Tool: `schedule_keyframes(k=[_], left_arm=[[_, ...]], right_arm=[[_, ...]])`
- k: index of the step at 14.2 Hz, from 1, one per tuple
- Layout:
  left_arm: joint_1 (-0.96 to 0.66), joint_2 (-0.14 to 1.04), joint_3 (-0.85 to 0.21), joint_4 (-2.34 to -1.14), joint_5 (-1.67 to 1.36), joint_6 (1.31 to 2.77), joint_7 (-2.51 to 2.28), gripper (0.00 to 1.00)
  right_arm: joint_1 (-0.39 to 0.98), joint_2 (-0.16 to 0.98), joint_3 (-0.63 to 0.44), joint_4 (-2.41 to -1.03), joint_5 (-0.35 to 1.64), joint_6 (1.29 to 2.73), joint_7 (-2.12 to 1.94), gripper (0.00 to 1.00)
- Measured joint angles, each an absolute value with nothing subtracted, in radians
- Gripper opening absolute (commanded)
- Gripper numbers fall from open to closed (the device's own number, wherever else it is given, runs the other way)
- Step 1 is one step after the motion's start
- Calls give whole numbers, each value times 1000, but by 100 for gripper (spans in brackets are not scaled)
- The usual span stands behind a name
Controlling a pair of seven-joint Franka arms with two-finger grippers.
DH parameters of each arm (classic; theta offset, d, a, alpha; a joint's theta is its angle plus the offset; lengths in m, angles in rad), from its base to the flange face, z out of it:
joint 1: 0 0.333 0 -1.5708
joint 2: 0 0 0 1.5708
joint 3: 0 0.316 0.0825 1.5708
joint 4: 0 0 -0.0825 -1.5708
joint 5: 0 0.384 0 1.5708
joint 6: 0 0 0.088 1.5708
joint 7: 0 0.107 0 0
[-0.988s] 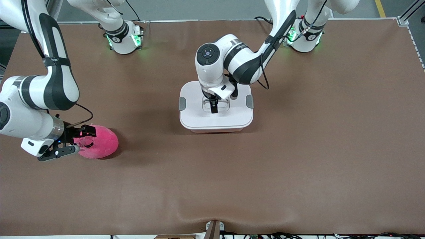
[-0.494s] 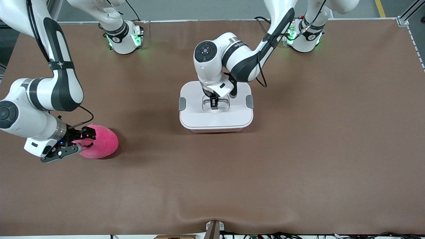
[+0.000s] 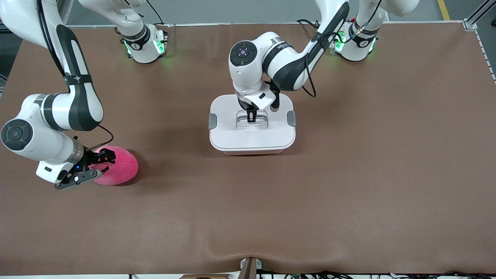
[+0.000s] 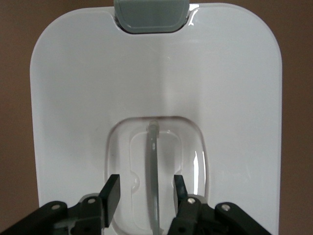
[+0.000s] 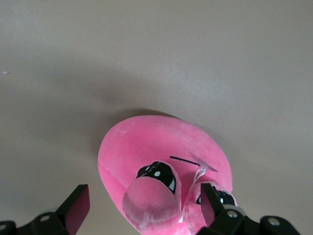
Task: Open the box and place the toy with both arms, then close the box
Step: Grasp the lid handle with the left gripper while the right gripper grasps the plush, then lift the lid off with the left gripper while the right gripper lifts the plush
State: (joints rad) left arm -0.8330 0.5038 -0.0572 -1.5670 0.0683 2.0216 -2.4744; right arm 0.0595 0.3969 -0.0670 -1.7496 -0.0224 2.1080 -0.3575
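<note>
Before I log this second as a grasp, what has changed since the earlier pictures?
The left gripper has begun closing at the recessed handle of the box, fingers either side of the bar. The right gripper has lowered slightly over the toy, open around its face. Nothing is gripped. Box and toy have not moved; the lid is still on.

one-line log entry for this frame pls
left tool: closing, straddling handle of shut box | right tool: open around toy on table | lid: on
</note>
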Motion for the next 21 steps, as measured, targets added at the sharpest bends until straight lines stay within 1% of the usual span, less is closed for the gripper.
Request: schedule_keyframes(k=[1,2,3,4,5,6,7,8,9,11,12,13,14,21], left_arm=[[-833,504,-57,-1571,68,2022,-2473,35],[-833,504,-57,-1573,68,2022,-2469,27],[-833,504,-57,-1573,68,2023,-2462,25],[-833,503,-57,-1573,68,2023,-2456,23],[-833,502,-57,-1573,68,2025,-2455,18],[-833,501,-57,-1573,68,2029,-2455,18],[-833,501,-57,-1573,68,2033,-2454,16],[-833,501,-57,-1573,68,2035,-2454,9],[-833,501,-57,-1573,69,2036,-2453,0],[-833,501,-57,-1573,71,2040,-2451,0],[-833,500,-56,-1573,74,2042,-2451,0],[-833,500,-55,-1573,74,2043,-2449,0],[-833,499,-55,-1573,74,2043,-2447,0],[-831,450,-52,-1573,74,2035,-2424,0]], right_arm=[[60,400,-67,-1753,-23,2108,-358,100],[60,402,-67,-1756,-23,2108,-358,100],[60,403,-67,-1763,-24,2108,-358,89],[60,403,-67,-1769,-24,2108,-358,72],[59,403,-67,-1775,-24,2108,-359,61],[59,403,-68,-1780,-24,2108,-359,56],[59,403,-68,-1785,-24,2108,-359,55],[59,403,-69,-1790,-24,2108,-359,55],[59,403,-69,-1793,-24,2108,-359,55],[59,403,-70,-1797,-24,2107,-359,55],[59,403,-70,-1797,-24,2107,-359,38],[59,403,-70,-1798,-24,2107,-359,15],[59,403,-71,-1798,-25,2107,-361,0],[58,401,-75,-1785,-26,2114,-522,0]])
